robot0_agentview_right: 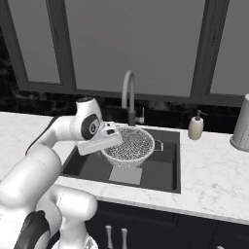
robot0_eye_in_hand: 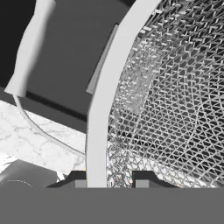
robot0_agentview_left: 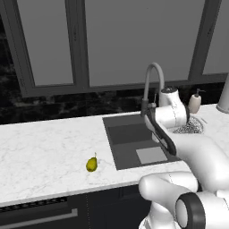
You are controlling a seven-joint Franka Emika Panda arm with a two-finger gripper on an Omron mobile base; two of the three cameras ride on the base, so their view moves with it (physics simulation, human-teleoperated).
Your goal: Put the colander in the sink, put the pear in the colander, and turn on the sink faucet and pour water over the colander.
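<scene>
A: Where's the colander [robot0_agentview_right: 130, 145]?
B: Held over the sink [robot0_agentview_right: 167, 173], mouth up, slightly tilted. The gripper [robot0_eye_in_hand: 107, 183] is clamped on its rim.
A: Its look?
B: One round, silvery mesh bowl, loop handle at the far side.
A: And the pear [robot0_agentview_left: 91, 163]?
B: One, yellow-green, upright on the counter [robot0_agentview_left: 40, 147] left of the sink, stem up. Behind: one arched faucet [robot0_agentview_right: 128, 95], one soap dispenser [robot0_agentview_right: 196, 127].

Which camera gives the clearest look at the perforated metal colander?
The right base view: the round silvery perforated metal colander shows whole, held above the dark grey sink. The left base view shows a sliver behind the arm; the hand view shows close-up rim and mesh.
</scene>
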